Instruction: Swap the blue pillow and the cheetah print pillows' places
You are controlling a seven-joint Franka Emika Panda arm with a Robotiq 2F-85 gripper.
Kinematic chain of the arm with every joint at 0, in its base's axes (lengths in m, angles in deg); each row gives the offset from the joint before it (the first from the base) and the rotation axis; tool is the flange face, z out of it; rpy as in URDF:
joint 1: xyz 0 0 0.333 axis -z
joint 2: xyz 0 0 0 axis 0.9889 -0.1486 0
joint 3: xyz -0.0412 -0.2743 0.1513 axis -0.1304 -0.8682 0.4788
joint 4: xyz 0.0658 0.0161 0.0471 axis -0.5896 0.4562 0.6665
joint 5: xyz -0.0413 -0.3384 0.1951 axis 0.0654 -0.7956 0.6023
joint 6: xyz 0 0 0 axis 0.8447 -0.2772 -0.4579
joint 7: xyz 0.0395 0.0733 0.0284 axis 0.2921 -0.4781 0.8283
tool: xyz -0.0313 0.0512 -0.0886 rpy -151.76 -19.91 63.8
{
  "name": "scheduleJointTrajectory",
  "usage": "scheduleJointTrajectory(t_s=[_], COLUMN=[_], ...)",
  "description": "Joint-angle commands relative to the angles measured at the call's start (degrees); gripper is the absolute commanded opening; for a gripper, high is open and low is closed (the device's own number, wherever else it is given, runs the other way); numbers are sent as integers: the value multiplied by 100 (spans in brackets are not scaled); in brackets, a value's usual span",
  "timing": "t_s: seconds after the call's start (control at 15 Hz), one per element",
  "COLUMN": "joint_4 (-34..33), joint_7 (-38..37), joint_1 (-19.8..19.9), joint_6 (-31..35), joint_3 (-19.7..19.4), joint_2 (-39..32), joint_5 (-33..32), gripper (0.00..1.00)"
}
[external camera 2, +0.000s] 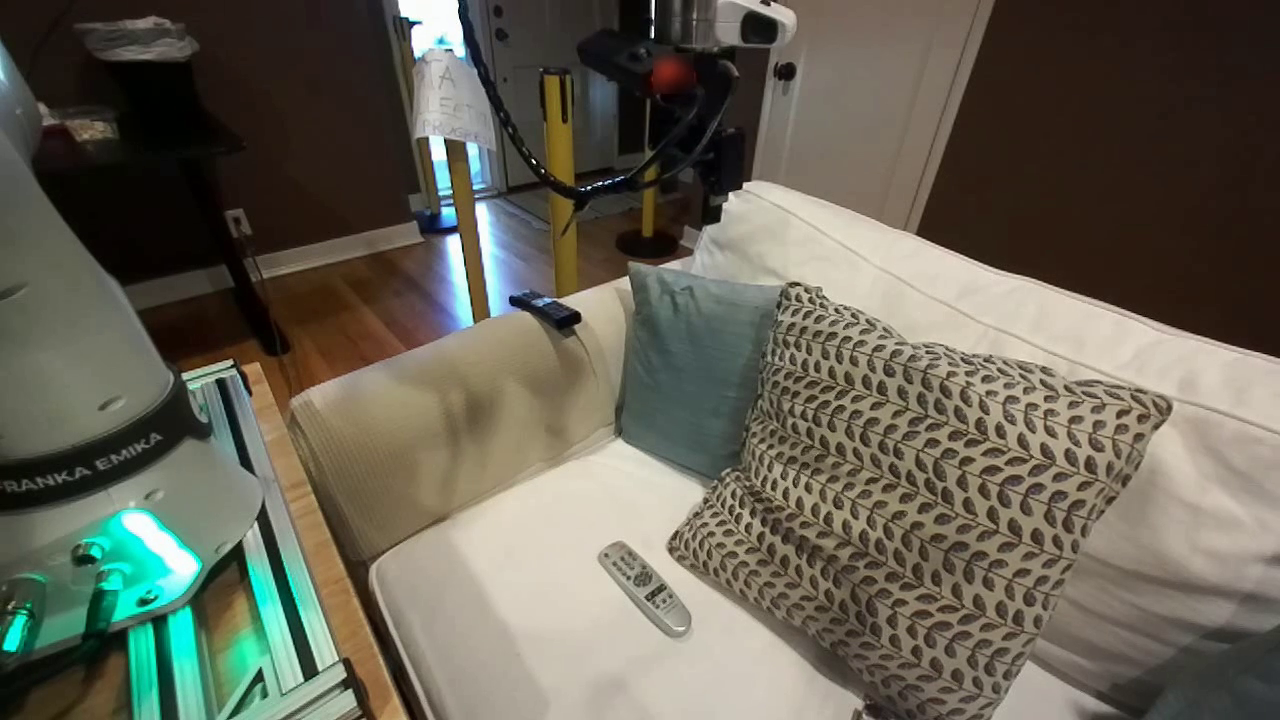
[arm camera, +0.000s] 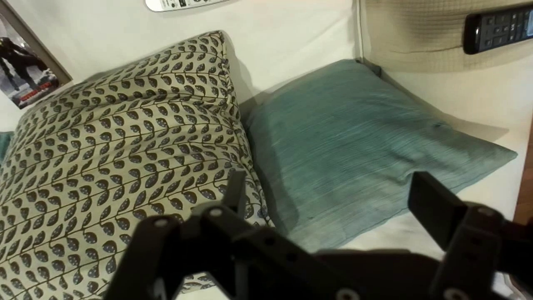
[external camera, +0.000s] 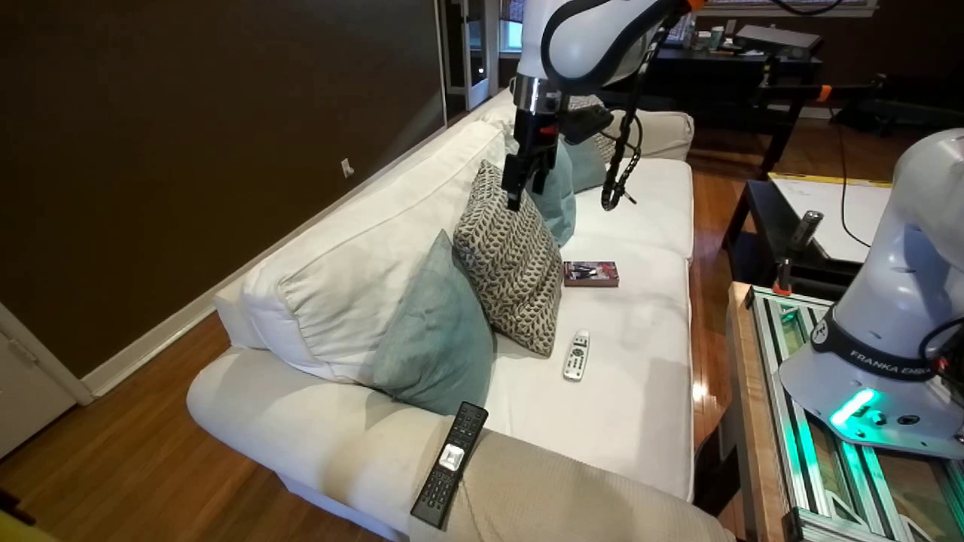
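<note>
Green light (external camera: 852, 407) glares from the robot's base (external camera: 877, 388), and soft shadows (external camera: 666, 399) cross the white sofa (external camera: 640, 324).

Five throw pillows (external camera: 516, 263), two remotes (external camera: 577, 356), one sofa (external camera: 617, 421)

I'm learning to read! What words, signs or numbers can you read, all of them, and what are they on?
"FRANKA EMIKA": on the robot's base.
"TA", "LECT", "PROGR": pieces of words on the paper sign; the rest can't be made out.
Red lettering on the book or box: too blurred to read.
Button labels on the silver remote and black remote: too small to read.
</note>
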State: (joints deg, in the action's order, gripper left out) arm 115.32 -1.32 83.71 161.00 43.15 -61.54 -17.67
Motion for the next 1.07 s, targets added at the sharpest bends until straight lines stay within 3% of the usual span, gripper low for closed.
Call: scheduleJointTrajectory(t_s=[0.0, 0.47, 0.67, 1.0], joint_4=[-21, -223, -449, -1142], joint_7=[-1, -1344, -1394, -1159], joint_1=[77, -37, -12, 147], joint_6=[-18, 1945, 2448, 2405], joint_3=[73, 152, 335, 767], joint_2=[5, -1062, -1542, -2317], joint_5=[-2, -41, 609, 1417], gripper=[100, 100, 100, 100])
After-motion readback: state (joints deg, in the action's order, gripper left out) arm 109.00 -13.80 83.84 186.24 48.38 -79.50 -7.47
